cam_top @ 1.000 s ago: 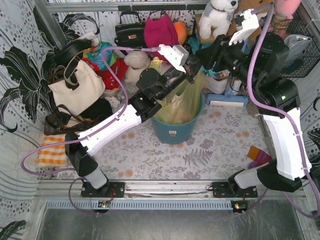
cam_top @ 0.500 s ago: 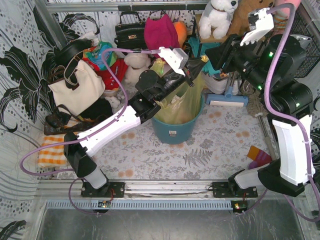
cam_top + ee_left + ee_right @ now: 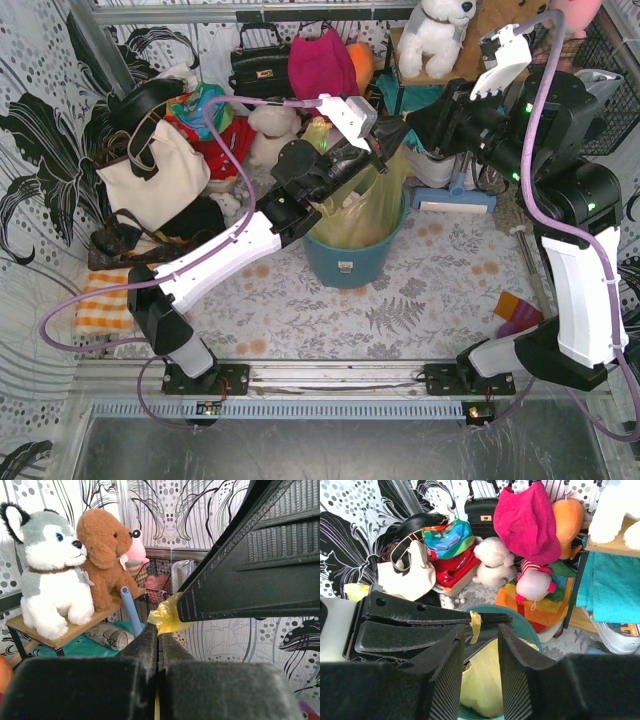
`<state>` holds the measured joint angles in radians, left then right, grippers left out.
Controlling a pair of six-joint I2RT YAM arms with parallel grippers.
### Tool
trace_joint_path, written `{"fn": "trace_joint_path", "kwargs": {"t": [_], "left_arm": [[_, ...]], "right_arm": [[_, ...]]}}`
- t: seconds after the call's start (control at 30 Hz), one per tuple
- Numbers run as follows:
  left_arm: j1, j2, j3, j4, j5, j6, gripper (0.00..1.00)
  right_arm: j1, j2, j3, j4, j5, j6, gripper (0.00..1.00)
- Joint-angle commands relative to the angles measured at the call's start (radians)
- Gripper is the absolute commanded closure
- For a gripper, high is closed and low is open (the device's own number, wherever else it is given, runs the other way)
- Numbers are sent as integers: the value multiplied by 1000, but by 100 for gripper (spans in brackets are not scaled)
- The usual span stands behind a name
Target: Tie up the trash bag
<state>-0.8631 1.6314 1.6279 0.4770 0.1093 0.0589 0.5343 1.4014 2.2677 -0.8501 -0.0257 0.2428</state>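
Observation:
The trash bag is thin yellow-green plastic and stands in a round teal bin at mid table. My left gripper is shut on a twisted tab at the bag's top and holds it up above the bin. The tab shows as a yellow crumple at my left fingertips. My right gripper is open just right of the tab. In the right wrist view its jaws straddle the yellow strip without touching it, above the bag's body and the bin rim.
A white handbag, a black handbag, a pink hat and soft toys crowd the back left. A husky plush and a brown plush sit on a shelf at the back right. An orange striped cloth lies at the left.
My right gripper shifted a little to the right, then back, staying near the bag's top. My left gripper has kept its hold on the tab and barely moved.

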Motion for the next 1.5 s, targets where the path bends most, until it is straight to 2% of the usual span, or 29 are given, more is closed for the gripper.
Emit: {"fn": "trace_joint_path", "kwargs": {"t": [0.0,0.07,0.2,0.27,0.3,0.33,0.4,0.47,0.63,0.97,1.1,1.17,1.23,1.3,1.33,1.47], "left_arm": [[-1,-22,21,35,9,-8,100],[-1,-22,22,35,10,-8,100],[-1,-22,21,36,9,-7,100],[-1,-22,20,37,9,-7,100],[-1,-23,16,39,11,-6,96],[-1,-27,8,50,15,-2,86],[0,-41,-23,87,26,4,58],[-1,-48,-30,104,25,4,48],[-1,-42,2,79,24,13,54],[-1,-22,61,70,23,9,58],[0,-8,93,39,30,6,74],[-1,-4,95,30,38,5,78],[0,-4,87,31,45,4,77],[0,-9,77,31,42,2,67],[0,-11,73,30,38,3,65],[-1,-18,56,19,19,6,67]], "right_arm": [[-2,16,23,21,26,-16,69],[-2,30,39,16,26,-22,74],[-1,36,49,22,17,-26,100],[-2,32,47,28,15,-25,100],[-1,27,42,36,14,-25,100],[-1,20,36,46,11,-23,100],[-2,6,21,71,8,-20,100],[-1,-1,19,87,7,-20,100],[-2,7,45,88,1,-20,100],[-1,-5,19,86,-29,-12,100],[-1,-12,11,86,-31,-10,100],[-2,-13,10,88,-31,-10,100],[-1,-13,10,88,-29,-9,100],[-1,-13,10,90,-29,-10,100],[-2,-13,11,90,-29,-10,100],[-2,-15,10,94,-28,-10,100]]}}
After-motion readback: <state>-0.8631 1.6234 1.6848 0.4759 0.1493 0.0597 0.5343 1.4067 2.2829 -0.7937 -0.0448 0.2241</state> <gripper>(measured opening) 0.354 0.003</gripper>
